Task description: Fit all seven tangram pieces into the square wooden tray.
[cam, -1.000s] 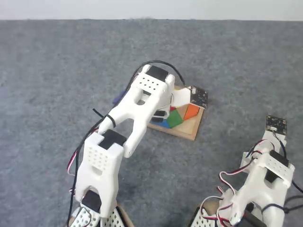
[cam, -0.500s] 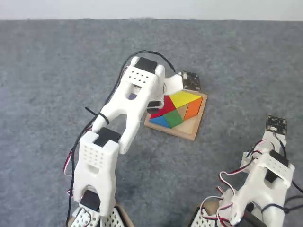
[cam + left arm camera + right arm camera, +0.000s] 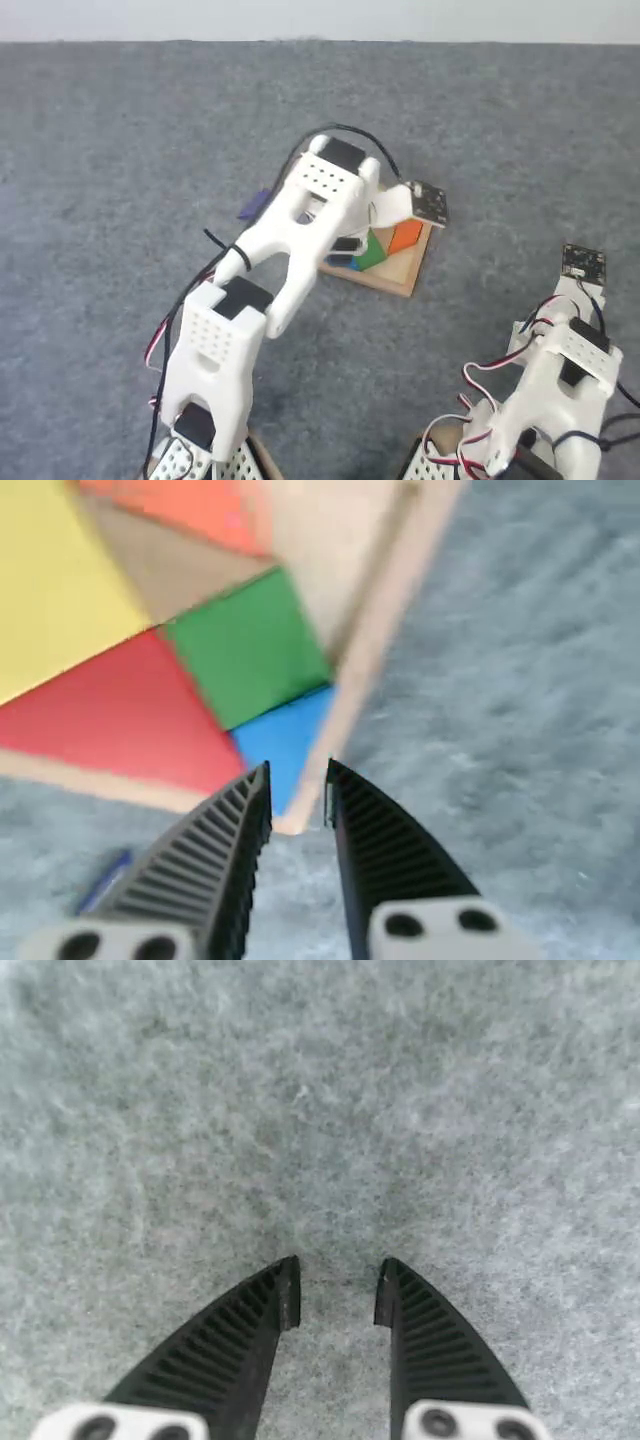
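The square wooden tray [image 3: 403,275] lies mid-table under my left arm [image 3: 320,200]. In the left wrist view it holds a yellow piece [image 3: 50,580], a red piece [image 3: 110,720], a green square [image 3: 245,645], a blue piece [image 3: 285,740] and an orange piece [image 3: 190,505], with bare wood [image 3: 320,540] beside them. My left gripper [image 3: 297,785] hovers over the tray's blue corner, narrowly open and holding nothing. A purple piece [image 3: 255,205] lies on the carpet beside the tray. My right gripper [image 3: 338,1280] is slightly open over bare carpet.
Grey carpet [image 3: 120,130] covers the whole table. The right arm [image 3: 565,370] stands folded at the near right, well apart from the tray. Both arm bases sit at the near edge.
The left arm swung away to the left, baring the tray, then came back right over it. The right arm kept still.
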